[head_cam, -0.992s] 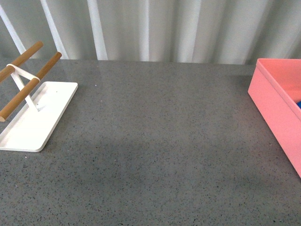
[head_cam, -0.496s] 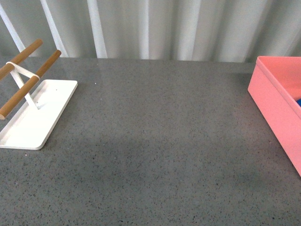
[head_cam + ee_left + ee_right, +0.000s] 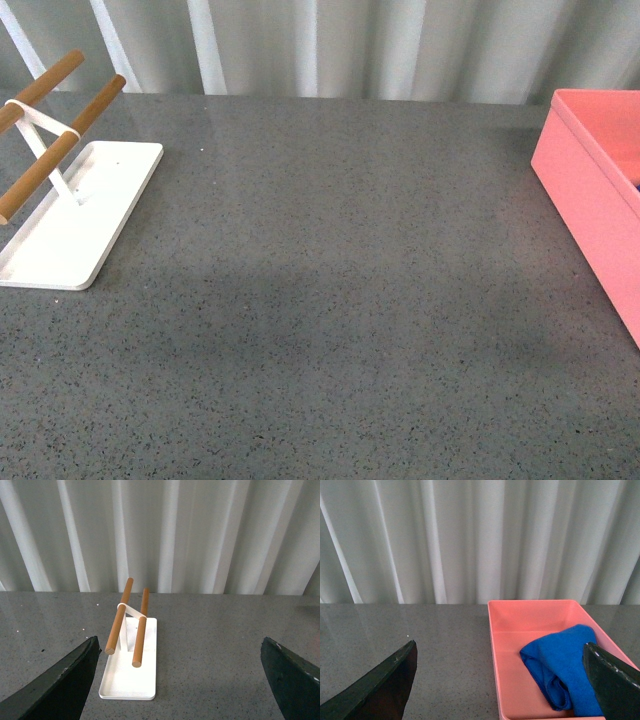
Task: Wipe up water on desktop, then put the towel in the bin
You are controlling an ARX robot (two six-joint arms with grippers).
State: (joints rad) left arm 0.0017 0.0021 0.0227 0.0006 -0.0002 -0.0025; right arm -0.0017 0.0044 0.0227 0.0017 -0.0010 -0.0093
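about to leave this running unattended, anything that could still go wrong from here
Little, it seems. The towel already lies crumpled inside the bin, and both sets of jaws are spread wide and hold nothing. Two possible risks: the towel is bunched against one wall, so a passing arm might snag it. And the glossy, speckled desktop could hide leftover water; I see no puddle, but these views cannot confirm it is dry.

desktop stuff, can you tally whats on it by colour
pink: 1, the bin
blue: 1, the towel lying crumpled inside the bin
white: 1, the tray
wood brown: 2, the rods held above the tray on its stand
total: 5 things on the grey desktop
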